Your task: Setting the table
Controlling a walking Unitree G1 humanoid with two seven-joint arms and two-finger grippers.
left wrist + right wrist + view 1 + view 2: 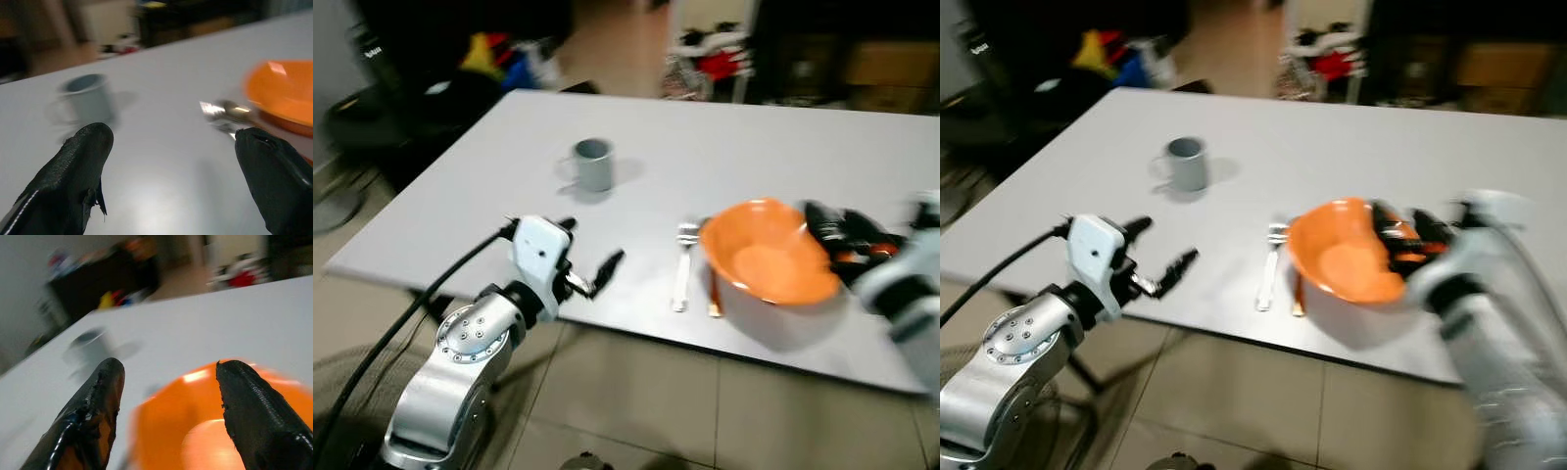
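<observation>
Right gripper [837, 240] at the tilted orange bowl [766, 253], grip on it unclear.
Left gripper [592, 266], lower left, fingers spread and empty; fork [683, 264] beside the bowl forms the place setting.

On the table [724, 137], the bowl [766, 253] sits near the front edge; the fork [683, 264] lies just left of the bowl, the mug [592, 164] farther left and behind.

Showing motion blur throughout, worst on the silver right arm [1489, 323] & tilted orange plastic bowl [769, 253]. Lighting the white tabletop [754, 147] evenly from overhead, w/ soft shadows falling beside the grey mug [593, 164]. Leaving bkgd dim. Smearing both wrist views, esp. far edges.
</observation>
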